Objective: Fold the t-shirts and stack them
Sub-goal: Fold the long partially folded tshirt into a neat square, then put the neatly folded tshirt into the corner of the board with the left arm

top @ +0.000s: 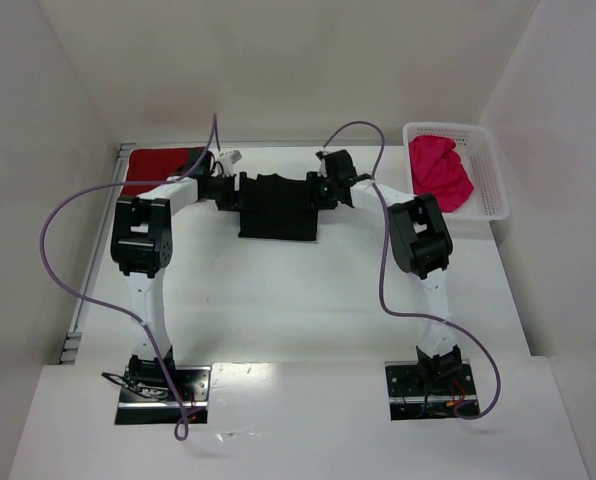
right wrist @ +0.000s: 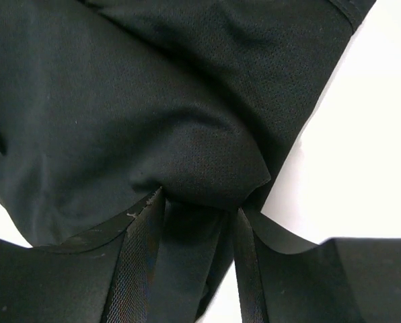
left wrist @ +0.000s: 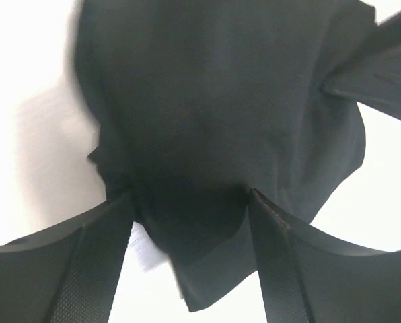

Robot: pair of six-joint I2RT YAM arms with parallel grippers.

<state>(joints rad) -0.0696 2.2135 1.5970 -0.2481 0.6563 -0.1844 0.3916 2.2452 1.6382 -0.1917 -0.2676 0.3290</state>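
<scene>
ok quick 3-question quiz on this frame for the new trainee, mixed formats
1. True or false: the white basket is empty.
2. Which colour of shirt does the right gripper grip? A black, B dark red, C pink-red.
3. Fill in: the dark red t-shirt lies at the far ___ corner of the table.
Key: 1 false, the pink-red t-shirt lies in it. 2 A, the black t-shirt. 3 left.

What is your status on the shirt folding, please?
Left gripper open, right gripper shut on black t-shirt, far centre. Dark red t-shirt folded far left; pink-red t-shirt bunched in white basket. Nothing in the way.
</scene>
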